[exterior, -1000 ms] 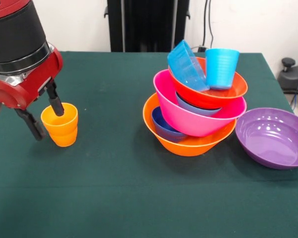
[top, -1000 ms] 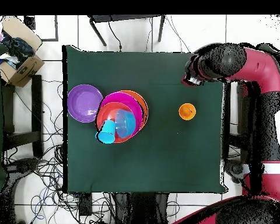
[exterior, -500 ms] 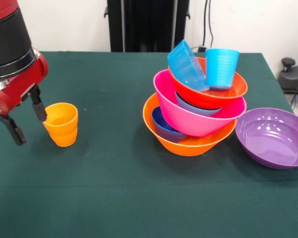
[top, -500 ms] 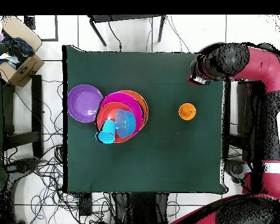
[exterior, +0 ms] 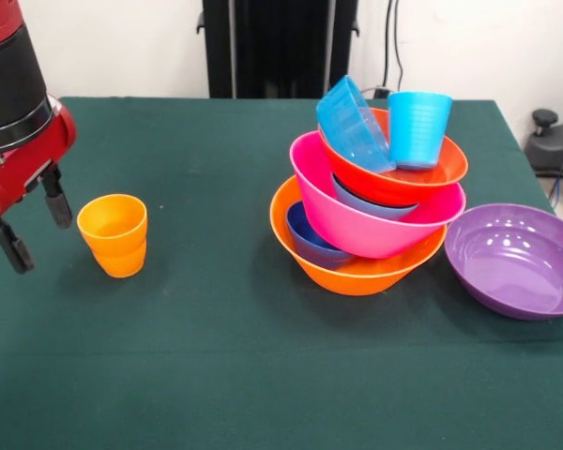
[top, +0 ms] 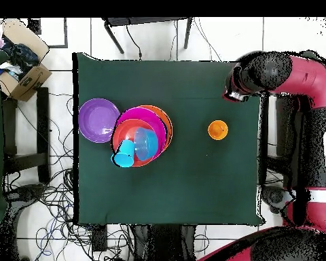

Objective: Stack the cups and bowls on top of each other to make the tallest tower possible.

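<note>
Writing or brand marks cannot be read on any of the plastic pieces or on the arm. Gripper [exterior: 33, 220] hangs at the table's edge with its two dark fingers [exterior: 56, 197] spread apart, empty, touching nothing. Just beside it, toward the table's middle, stands one orange cup [exterior: 114, 234], upright and alone on the green cloth [exterior: 216, 375], clear of the fingers.

Well apart from the gripper, beyond that cup, sits the tower [exterior: 371, 206]: a large orange bowl [exterior: 357, 272] at the base, a small dark blue bowl [exterior: 310, 242] tucked inside it, a large pink bowl [exterior: 357, 220] tilted on top, then a red-orange bowl [exterior: 403, 178] with a pale blue rim showing beneath it. In the red-orange bowl lean one light blue shallow bowl [exterior: 352, 127] on edge and one light blue cup [exterior: 418, 129] standing nearly upright.

Farthest from the gripper, touching the tower's far side, rests one purple bowl [exterior: 516, 261], empty and right way up.

In the overhead view a cardboard box [top: 23, 68] lies off the table on the floor.
</note>
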You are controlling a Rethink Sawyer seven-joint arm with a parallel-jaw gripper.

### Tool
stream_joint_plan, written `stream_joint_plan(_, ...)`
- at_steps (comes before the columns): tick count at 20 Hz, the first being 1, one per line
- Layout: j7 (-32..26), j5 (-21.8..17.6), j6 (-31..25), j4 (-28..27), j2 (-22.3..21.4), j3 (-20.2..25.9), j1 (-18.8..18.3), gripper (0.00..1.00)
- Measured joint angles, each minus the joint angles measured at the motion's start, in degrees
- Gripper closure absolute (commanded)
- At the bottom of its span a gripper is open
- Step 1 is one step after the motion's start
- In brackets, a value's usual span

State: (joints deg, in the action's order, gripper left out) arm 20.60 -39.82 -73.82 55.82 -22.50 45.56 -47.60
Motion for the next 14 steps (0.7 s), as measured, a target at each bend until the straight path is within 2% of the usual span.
stream_joint_plan(14,-0.2,-0.3,-1.1,0.2,0.5,0.0,0.0,0.00)
